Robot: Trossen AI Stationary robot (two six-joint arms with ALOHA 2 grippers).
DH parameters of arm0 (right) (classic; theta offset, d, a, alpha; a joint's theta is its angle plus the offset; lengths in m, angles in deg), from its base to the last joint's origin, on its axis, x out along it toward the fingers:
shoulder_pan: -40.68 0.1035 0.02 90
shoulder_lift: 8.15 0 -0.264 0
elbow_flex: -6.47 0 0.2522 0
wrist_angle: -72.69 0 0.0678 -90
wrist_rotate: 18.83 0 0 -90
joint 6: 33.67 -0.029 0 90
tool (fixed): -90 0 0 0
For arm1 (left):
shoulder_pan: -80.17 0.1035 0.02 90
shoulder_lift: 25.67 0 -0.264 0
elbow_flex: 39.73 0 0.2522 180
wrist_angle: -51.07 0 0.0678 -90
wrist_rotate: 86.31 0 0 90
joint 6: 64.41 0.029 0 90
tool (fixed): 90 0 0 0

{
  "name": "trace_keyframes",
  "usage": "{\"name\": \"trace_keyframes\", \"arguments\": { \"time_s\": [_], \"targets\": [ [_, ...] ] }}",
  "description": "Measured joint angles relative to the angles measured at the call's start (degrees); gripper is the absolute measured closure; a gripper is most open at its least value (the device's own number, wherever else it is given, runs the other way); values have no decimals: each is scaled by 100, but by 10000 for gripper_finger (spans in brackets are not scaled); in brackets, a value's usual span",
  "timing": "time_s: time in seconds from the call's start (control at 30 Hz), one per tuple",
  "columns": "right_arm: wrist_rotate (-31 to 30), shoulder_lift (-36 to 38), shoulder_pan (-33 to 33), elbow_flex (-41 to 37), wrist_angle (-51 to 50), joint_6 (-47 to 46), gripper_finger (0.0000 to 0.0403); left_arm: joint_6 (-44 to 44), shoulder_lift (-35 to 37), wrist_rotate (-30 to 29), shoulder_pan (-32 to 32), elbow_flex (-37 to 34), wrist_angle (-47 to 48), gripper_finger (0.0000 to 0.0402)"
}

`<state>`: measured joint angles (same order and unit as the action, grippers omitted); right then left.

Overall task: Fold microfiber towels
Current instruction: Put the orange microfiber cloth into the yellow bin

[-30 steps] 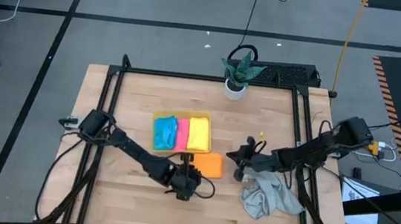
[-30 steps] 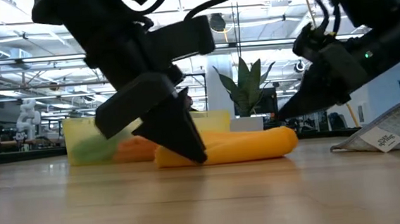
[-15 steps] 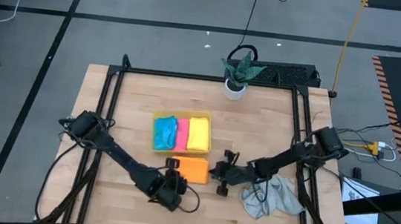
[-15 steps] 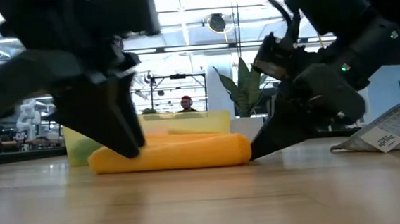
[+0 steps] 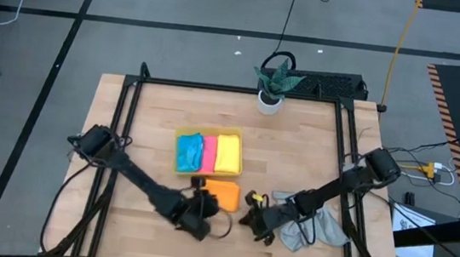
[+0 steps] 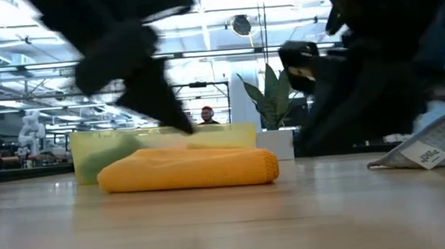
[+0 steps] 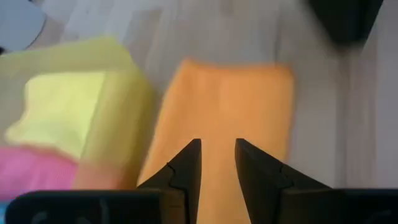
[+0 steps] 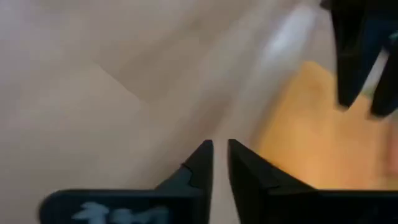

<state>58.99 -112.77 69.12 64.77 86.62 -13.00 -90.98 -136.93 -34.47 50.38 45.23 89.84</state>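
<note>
Though near the orange towel [image 7: 224, 118] — both pincers empty, slightly parted.

Potted plant [image 5: 271, 86] behind yellow tray [image 5: 179, 149] on table [image 5: 155, 104]

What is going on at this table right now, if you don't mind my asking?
A two-armed robot is folding microfiber towels. The blue towel, pink towel and yellow towel already sit in the yellow tray. The folded orange towel lies on the table just in front of the tray. The left gripper hovers over the orange towel with a small gap between its fingers, holding nothing. The right gripper is beside it, empty. The grey towel lies crumpled near the right arm, not yet folded.
</note>
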Motion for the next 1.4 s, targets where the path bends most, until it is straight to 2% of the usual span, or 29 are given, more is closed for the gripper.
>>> {"name": "trace_keyframes", "arguments": {
  "time_s": [0.1, 0.2, 0.37, 0.47, 0.6, 0.8, 1.0, 1.23, 1.4],
  "targets": [
    [-337, 8, -133, 0, -90, 764, 326, 248, -21, 532, 409, 0, -424, 300],
    [-561, 11, -280, 0, -268, 1271, 279, 206, -97, 887, 789, -4, -401, 300],
    [-585, -12, -464, -2, -445, 1860, 216, 446, -214, 1442, 1128, -267, -897, 300],
    [-643, -64, -482, 9, -307, 2371, 194, 528, -203, 1636, 1169, -513, -1377, 300],
    [-688, -176, -482, 15, 2, 2996, 187, 593, -192, 1572, 1131, -623, -1531, 300],
    [-705, -417, -499, 17, 264, 3595, 200, 654, -191, 1513, 1072, -629, -1589, 300],
    [-534, -474, -623, 9, 185, 3544, 232, 718, -22, 1412, 1011, -640, -1488, 300],
    [-350, -483, -738, 5, 91, 3273, 306, 808, 692, 892, 662, -634, -1055, 300],
    [-276, -485, -753, 4, 86, 2967, 370, 1584, 888, 942, 277, -629, -1029, 300]
  ]
}}
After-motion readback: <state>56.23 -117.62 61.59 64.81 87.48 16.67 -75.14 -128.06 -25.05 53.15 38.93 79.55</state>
